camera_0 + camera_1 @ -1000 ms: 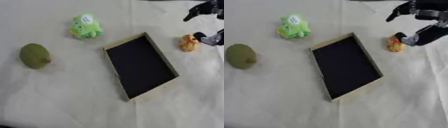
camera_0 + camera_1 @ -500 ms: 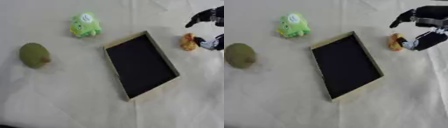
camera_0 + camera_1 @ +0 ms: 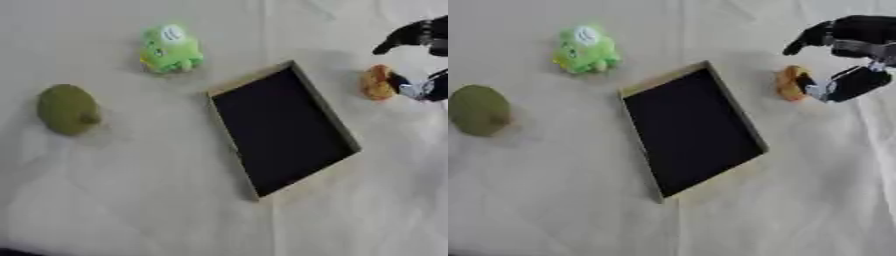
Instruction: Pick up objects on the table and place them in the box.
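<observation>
Orange toy (image 3: 789, 83) touches right hand (image 3: 846, 55) thumb

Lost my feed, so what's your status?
Right hand open beside orange toy, not grasped. Left hand unseen. Box empty; green toy, olive fruit out. Path clear.

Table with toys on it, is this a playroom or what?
Probably a robot test table, not a playroom. A plain cloth covers it, with only a box, a green toy, an olive fruit, and a black robot hand reaching for an orange toy.
</observation>
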Tool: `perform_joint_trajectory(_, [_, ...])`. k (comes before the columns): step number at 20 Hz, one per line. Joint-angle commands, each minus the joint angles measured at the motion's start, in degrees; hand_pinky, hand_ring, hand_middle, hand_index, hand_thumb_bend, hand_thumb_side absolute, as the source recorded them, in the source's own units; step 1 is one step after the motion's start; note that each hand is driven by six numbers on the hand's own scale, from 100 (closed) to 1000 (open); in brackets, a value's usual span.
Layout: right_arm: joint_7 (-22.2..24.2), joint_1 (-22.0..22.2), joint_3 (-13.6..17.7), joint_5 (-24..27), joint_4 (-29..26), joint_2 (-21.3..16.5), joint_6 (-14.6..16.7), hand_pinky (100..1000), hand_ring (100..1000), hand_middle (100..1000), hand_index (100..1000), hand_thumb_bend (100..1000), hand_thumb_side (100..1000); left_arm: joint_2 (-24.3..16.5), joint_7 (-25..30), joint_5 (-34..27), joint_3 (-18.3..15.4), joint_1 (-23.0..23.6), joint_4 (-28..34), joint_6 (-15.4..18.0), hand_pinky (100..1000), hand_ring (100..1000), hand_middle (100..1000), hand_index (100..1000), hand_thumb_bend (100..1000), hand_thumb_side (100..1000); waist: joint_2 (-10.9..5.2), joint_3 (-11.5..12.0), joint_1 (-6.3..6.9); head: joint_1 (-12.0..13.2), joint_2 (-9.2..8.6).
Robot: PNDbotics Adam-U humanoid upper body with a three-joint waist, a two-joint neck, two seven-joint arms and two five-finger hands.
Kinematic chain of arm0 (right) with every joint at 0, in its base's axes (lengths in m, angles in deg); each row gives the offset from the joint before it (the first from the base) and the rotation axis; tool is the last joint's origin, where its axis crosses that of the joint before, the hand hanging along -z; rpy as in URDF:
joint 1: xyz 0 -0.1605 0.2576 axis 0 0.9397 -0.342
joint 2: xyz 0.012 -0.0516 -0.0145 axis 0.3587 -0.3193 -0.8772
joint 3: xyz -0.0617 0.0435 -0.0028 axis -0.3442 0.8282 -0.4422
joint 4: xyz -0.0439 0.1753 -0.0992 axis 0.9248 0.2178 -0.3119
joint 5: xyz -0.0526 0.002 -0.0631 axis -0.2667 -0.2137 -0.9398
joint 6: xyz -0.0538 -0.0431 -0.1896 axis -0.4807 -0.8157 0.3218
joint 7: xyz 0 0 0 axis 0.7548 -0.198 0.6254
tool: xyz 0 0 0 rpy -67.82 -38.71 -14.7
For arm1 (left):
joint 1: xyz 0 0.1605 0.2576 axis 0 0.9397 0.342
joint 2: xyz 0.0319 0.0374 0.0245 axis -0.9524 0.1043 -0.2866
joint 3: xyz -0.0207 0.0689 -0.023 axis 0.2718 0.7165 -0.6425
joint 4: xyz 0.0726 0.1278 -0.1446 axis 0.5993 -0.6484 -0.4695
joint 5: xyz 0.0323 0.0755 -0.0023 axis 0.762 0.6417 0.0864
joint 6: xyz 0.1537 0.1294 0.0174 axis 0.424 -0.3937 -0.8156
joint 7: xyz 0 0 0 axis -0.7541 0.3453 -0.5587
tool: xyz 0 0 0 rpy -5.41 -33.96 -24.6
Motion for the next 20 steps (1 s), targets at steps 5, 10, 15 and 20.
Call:
perform_joint_trajectory(5, [-0.82,-1.21,1.14,-2.98,2.93,-0.39,0.88,907,946,812,902,167,496,-0.85,0.42,-0.27,-0.69,-0.18,1.13,-0.06,889,662,768,899,100,591,-0.85,0.09,0.21,0.20,-0.73])
perform_joint_trajectory(10, [-0.56,-1.37,1.03,-4.22,4.42,0.11,1.86,904,938,793,891,164,499,-0.73,0.62,-0.43,-0.70,-0.18,1.13,-0.11,889,661,768,897,100,592,-0.60,0.17,0.21,0.28,-0.72])
perform_joint_trajectory(15, [-0.10,-1.48,1.00,-4.98,4.86,0.43,2.17,886,914,733,853,195,507,-0.59,0.71,-0.57,-0.74,-0.23,1.13,-0.20,890,661,768,896,100,591,-0.48,0.18,0.18,0.36,-0.62])
perform_joint_trajectory(20, [-1.73,-1.52,0.85,-6.40,5.75,1.01,1.68,862,875,690,823,200,498,-0.35,0.83,-0.70,-0.79,-0.07,1.13,-0.32,890,660,768,895,100,591,-0.42,0.29,0.16,0.45,-0.64])
